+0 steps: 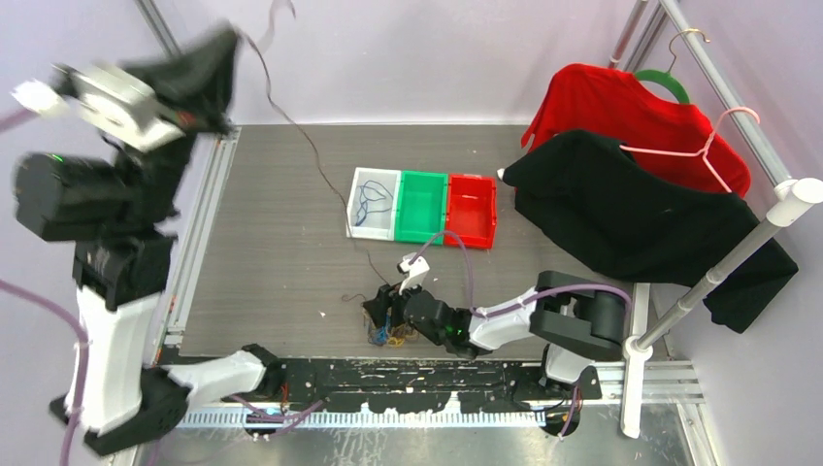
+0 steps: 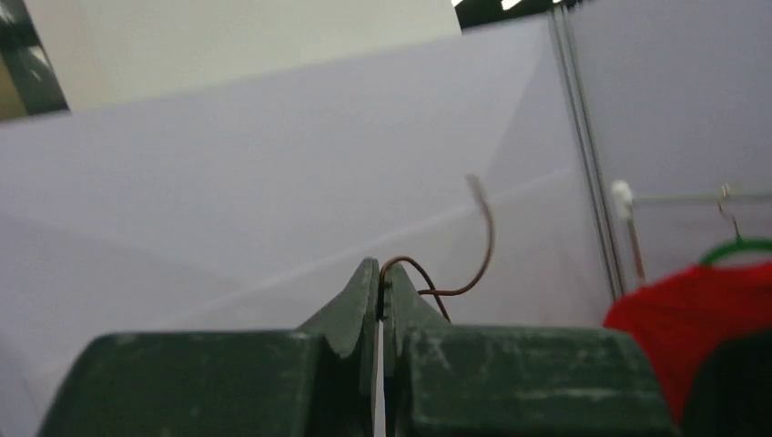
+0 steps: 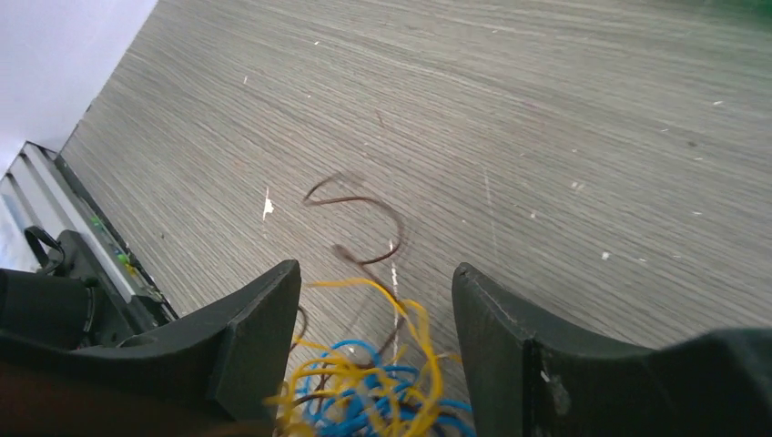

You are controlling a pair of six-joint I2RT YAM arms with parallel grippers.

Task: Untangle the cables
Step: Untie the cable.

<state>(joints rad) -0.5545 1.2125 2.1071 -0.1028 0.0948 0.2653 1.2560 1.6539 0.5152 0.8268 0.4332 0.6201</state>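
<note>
A tangle of yellow and blue cables [image 1: 390, 336] lies near the table's front edge. My right gripper [image 1: 381, 316] is low over it, open, with the bundle [image 3: 382, 391] between its fingers [image 3: 264, 319] and nothing gripped. My left gripper [image 1: 229, 41] is raised high at the far left, shut on a thin brown cable [image 2: 455, 282]. That brown cable [image 1: 315, 155] runs from it down across the table to the tangle; its loose end curls on the table [image 3: 364, 205]. A blue cable [image 1: 371, 199] lies in the white bin.
A white bin [image 1: 385, 225], a green bin [image 1: 420, 209] and a red bin [image 1: 471, 212] stand in a row mid-table. A red shirt [image 1: 621, 107] and a black garment [image 1: 621, 209] hang on a rack [image 1: 708, 282] at the right.
</note>
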